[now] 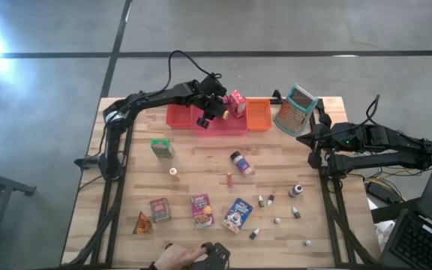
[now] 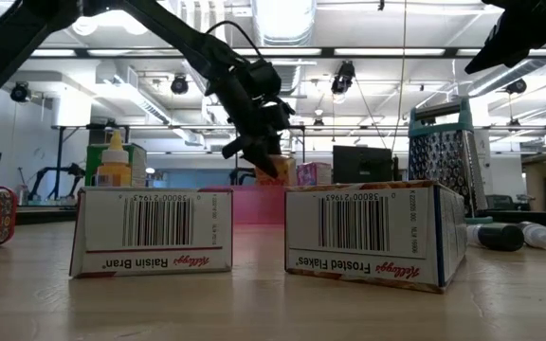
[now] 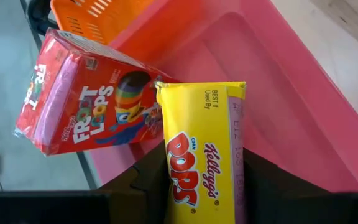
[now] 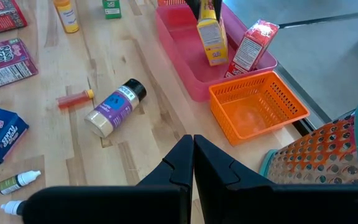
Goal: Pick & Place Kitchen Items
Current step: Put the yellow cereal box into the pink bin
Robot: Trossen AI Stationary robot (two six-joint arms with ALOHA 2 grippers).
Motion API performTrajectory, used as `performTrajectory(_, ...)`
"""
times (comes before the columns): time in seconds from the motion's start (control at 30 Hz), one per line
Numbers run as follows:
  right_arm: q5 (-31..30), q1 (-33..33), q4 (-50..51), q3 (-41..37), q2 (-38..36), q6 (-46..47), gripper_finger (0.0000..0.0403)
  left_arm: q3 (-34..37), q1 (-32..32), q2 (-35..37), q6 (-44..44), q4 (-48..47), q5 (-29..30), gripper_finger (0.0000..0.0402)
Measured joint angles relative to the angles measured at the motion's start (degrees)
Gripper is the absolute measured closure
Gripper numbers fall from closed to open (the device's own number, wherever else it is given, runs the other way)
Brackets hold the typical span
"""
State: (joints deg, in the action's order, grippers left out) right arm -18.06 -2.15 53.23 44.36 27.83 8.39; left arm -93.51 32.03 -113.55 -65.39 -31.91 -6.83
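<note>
My left gripper point(image 1: 205, 118) is over the pink tray point(image 1: 182, 116) at the table's far side, shut on a yellow Corn Pops box point(image 3: 204, 162). In the right wrist view this yellow box point(image 4: 211, 36) hangs with its lower end inside the pink tray point(image 4: 188, 74). A red Froot Loops box point(image 1: 236, 103) stands tilted in the tray's right end, beside the orange basket point(image 1: 258, 114). My right gripper point(image 4: 193, 149) waits shut at the table's right side point(image 1: 311, 139), holding nothing. My left gripper pinches the yellow box near its upper end point(image 3: 197, 199) between its two fingers, one on each side of the printed face. The fingers slant down from above. The box hangs below them, nearly upright, inside the pink tray. I cannot tell whether its lower end point(image 4: 216, 61) touches the floor.
A metal grater point(image 1: 297, 109) stands at the far right. On the table lie a green box point(image 1: 163, 147), a jar point(image 1: 240, 161), two cereal boxes point(image 1: 202, 210), a red tin, an orange wedge point(image 1: 142, 223) and several tiny bottles point(image 1: 276, 201). A person's hand point(image 1: 178, 259) shows at the near edge.
</note>
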Motion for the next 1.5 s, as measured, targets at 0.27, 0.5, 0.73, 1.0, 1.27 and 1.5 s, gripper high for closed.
performTrajectory(0.27, 0.0, 0.0, 0.0, 0.0, 0.0, 0.1, 0.0394, -0.2, 0.3, -0.2, -2.6, 0.6, 0.0, 0.0250)
performTrajectory(0.5, 0.0, 0.0, 0.0, 0.0, 0.0, 0.0, 0.0394, -1.2, 0.7, -0.9, -2.8, -1.0, -0.1, 0.0250)
performTrajectory(0.73, 0.0, 0.0, 0.0, 0.0, 0.0, 0.1, 0.0394, -8.7, 3.2, -1.0, 3.3, -11.9, -8.0, 0.0250)
performTrajectory(1.0, 0.0, 0.0, 0.0, 0.0, 0.0, 0.1, 0.0394, -11.3, 4.8, -2.9, 6.9, -17.1, -14.9, 0.0250)
performTrajectory(1.27, 0.0, 0.0, 0.0, 0.0, 0.0, 0.0, 0.0394, -11.2, 4.7, -5.0, 10.5, -15.2, -13.2, 0.0248)
performTrajectory(1.5, 0.0, 0.0, 0.0, 0.0, 0.0, 0.0, 0.0394, -11.2, 4.7, -5.1, 13.1, -14.5, -11.1, 0.0229)
